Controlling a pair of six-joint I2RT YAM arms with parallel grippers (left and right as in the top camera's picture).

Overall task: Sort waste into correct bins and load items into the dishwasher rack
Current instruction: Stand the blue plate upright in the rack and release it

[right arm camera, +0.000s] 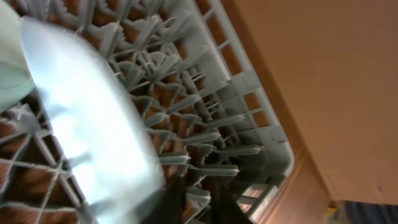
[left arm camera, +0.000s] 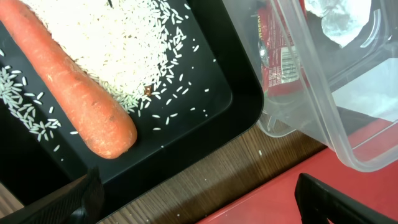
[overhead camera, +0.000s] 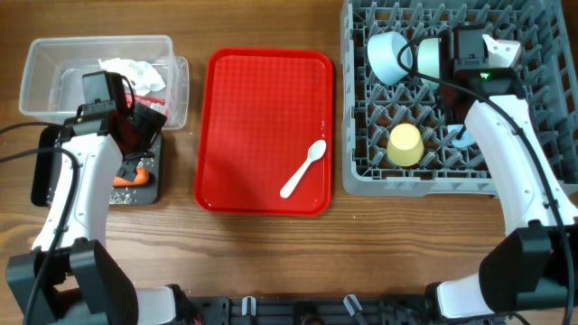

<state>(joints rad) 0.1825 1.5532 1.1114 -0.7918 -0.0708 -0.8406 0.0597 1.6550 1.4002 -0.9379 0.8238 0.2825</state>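
Note:
The orange carrot (left arm camera: 74,87) lies on white rice (left arm camera: 118,43) in the black tray (left arm camera: 205,106) (overhead camera: 155,185), seen from overhead under my left arm. The clear tub (overhead camera: 54,54) holds crumpled tissue (overhead camera: 135,70) and the red wrapper (left arm camera: 277,50). My left gripper (left arm camera: 198,186) is open and empty over the table strip beside the black tray. The white spoon (overhead camera: 304,168) lies on the red tray (overhead camera: 262,108). The grey rack (overhead camera: 542,27) holds two pale bowls (overhead camera: 390,56), the yellow cup (overhead camera: 405,144) and the light blue plate (right arm camera: 93,124). My right gripper (right arm camera: 198,202) is above the pegs beside the plate, jaws slightly apart.
The red tray sits between the bins on the left and the rack on the right. The tub's corner (left arm camera: 311,93) juts close to my left gripper. My right arm crosses the rack's front right part and hides most of the plate from overhead.

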